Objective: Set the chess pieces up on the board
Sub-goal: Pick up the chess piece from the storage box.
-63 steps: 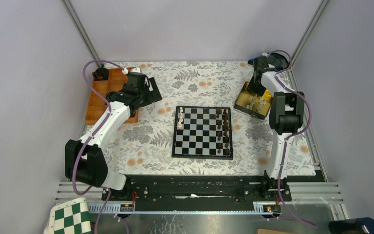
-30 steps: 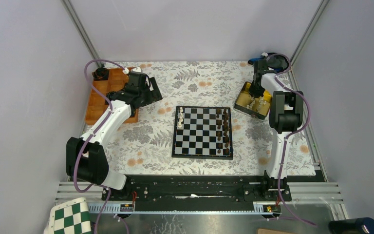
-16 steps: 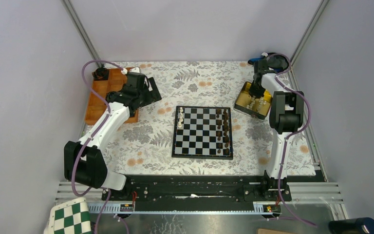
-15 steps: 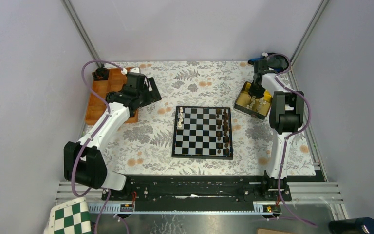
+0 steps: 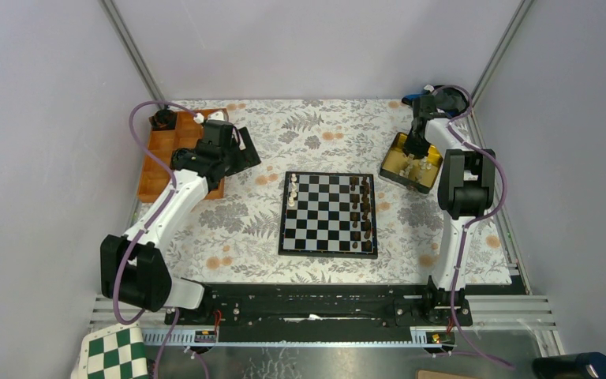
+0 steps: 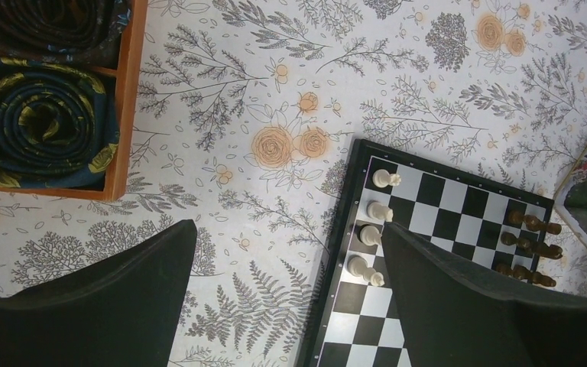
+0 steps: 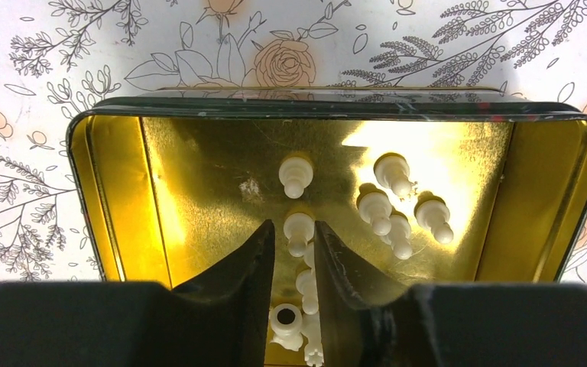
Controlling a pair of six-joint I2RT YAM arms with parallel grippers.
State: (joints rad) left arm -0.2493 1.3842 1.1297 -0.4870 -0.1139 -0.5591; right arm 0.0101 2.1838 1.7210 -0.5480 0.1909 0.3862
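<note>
The black-framed board (image 5: 329, 215) lies mid-table and shows in the left wrist view (image 6: 443, 200). Several white chess pieces (image 5: 292, 189) stand on its left edge column (image 6: 380, 211); dark brown pieces (image 5: 360, 207) line its right side (image 6: 531, 223). More white pieces lie in a gold-lined tin (image 5: 398, 162) at the far right (image 7: 336, 107). My right gripper (image 5: 416, 148) reaches down into the tin, its jaws (image 7: 294, 227) narrowed around a standing white pawn (image 7: 299, 229). My left gripper (image 5: 241, 154) hangs open and empty (image 6: 288, 229) over the cloth left of the board.
A wooden compartment box (image 5: 162, 158) stands at the far left, holding rolled dark fabric (image 6: 42, 126). A black knob (image 5: 164, 120) sits at its back corner. A green-and-white checkered board (image 5: 114, 355) lies off the table at the front left. Side walls stand close.
My left arm has drifted slightly left, away from the board, staying open. My right gripper has stayed in the tin, shifting only a little.
</note>
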